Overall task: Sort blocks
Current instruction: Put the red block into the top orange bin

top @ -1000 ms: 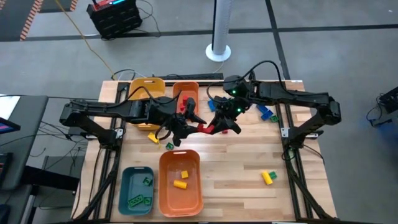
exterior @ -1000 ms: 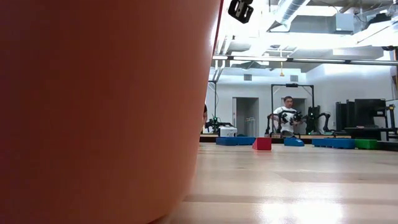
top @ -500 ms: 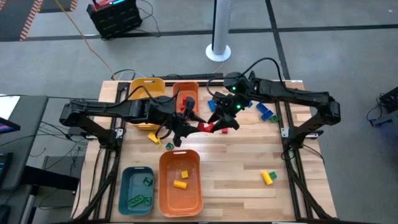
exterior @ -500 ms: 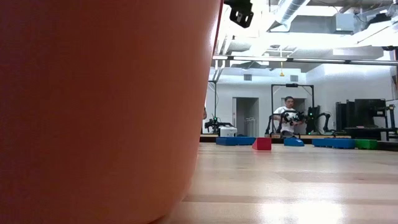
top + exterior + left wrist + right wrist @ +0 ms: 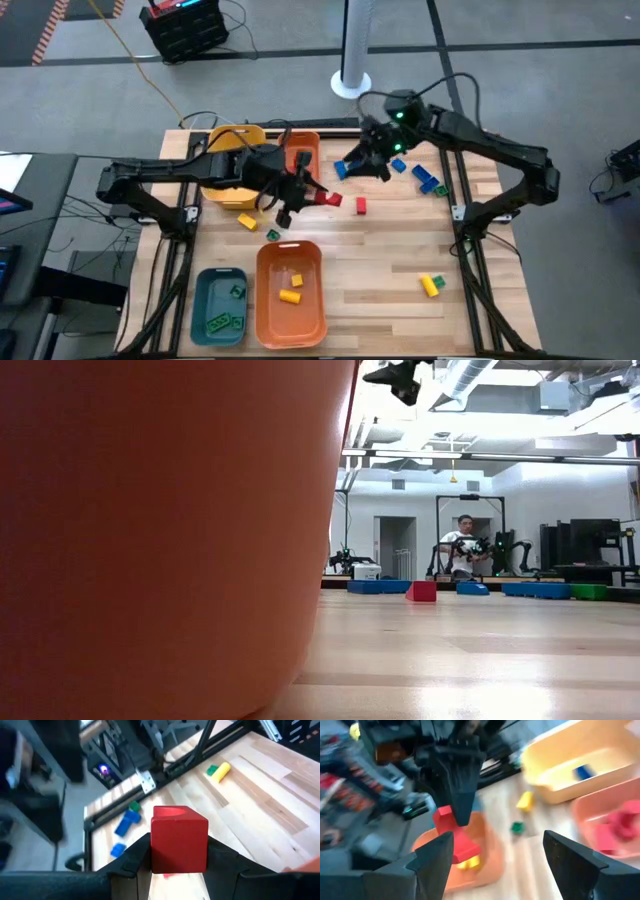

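Note:
My left gripper (image 5: 316, 192) hangs over the middle of the table, shut on a red block (image 5: 179, 842). My right gripper (image 5: 358, 167) stands open farther back, near a blue block (image 5: 340, 170), with nothing between its fingers (image 5: 432, 862). A second red block (image 5: 361, 206) lies flat on the table just right of the left gripper. Blue blocks (image 5: 430, 183) lie at the far right, a yellow-and-green pair (image 5: 432, 285) at the near right, and a yellow block (image 5: 247, 222) and a green block (image 5: 272, 235) left of centre. My left gripper pinches the red block by two opposite side faces (image 5: 152, 852) between its two fingers. The fingers come from the table's left, slanting a little downward. The block is lifted clear of the table and has a rounded notch.
A yellow bin (image 5: 235, 150) and an orange bin (image 5: 298, 148) stand at the far edge behind the left arm. A teal bin (image 5: 220, 305) and a second orange bin (image 5: 290, 292), each with blocks inside, stand at the near left. The near orange bin fills the low view's left half.
My right gripper has opened, let go of the red block that both grippers held, and drawn back up and toward the far edge. My left gripper has kept the block, rolled its wrist and shifted slightly.

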